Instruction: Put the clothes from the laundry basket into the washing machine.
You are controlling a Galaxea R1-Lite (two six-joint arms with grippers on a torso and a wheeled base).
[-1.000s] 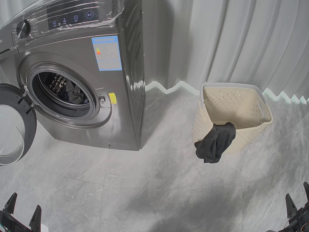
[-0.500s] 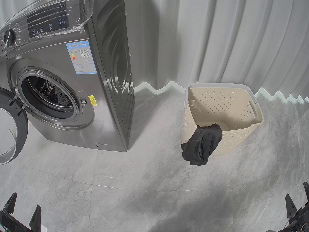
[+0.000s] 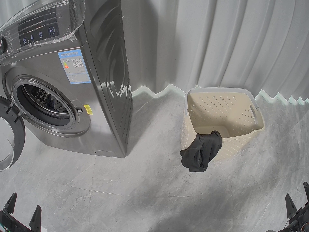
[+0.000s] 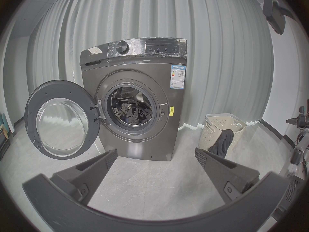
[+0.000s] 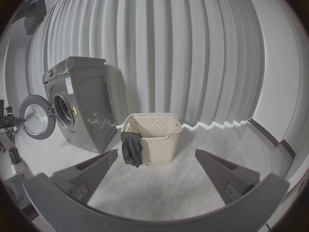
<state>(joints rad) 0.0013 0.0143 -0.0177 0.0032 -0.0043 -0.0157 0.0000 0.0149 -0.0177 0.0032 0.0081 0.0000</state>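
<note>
The left claw (image 3: 24, 207) and right claw (image 3: 296, 194) sit low at the near corners of the head view, both spread wide and holding nothing. They have kept that place over the last second. What changed is the whole picture: the washing machine (image 3: 96, 81) has slid left and the laundry basket (image 3: 225, 92) has come toward the middle. That is the camera turning, not the things moving. I judge the robot is swinging to face the basket for its next pick.

The dark garment (image 3: 201, 152) hangs over the basket's near rim, draped down the outside wall, and neither claw is near it.

The head view looks down into the basket, and what shows of its inside is bare, so this may be the last piece. The left wrist view faces the open door (image 4: 61, 120) and the drum squarely and shows a heap of dark clothes (image 4: 136, 113) already inside. In the right wrist view, the right claw (image 5: 156, 153) points nearly straight at the basket.
</note>
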